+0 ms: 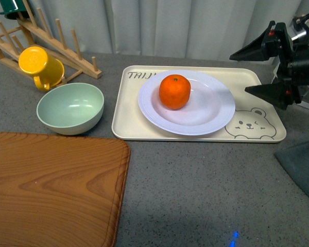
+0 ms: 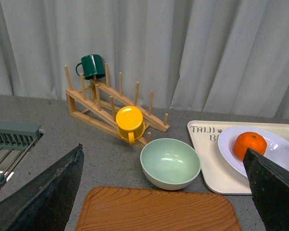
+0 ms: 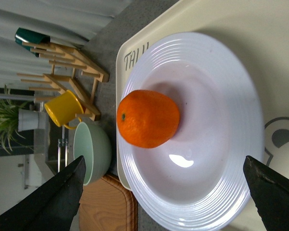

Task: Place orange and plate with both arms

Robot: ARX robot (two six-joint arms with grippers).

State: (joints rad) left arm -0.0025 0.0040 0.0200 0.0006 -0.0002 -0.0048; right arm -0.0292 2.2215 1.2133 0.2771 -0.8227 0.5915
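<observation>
The orange [image 1: 175,91] sits on the white plate [image 1: 216,116], a little left of its middle. The plate rests on the beige bear tray [image 1: 129,121]. My right gripper [image 1: 238,72] is open and empty. It hovers at the tray's right end, right of the plate and touching nothing. In the right wrist view it [image 3: 164,159] looks down on the orange [image 3: 149,118] and plate [image 3: 221,96]. My left gripper [image 2: 163,150] is open and empty and is out of the front view. It hangs above the table, with the orange [image 2: 250,144] and plate [image 2: 226,149] off to one side.
A pale green bowl [image 1: 70,108] stands left of the tray. A yellow mug [image 1: 38,64] and a green mug [image 1: 5,6] hang on a wooden rack [image 1: 56,36] at the back left. A wooden board [image 1: 51,190] lies front left. A dark cloth [image 1: 304,164] lies front right.
</observation>
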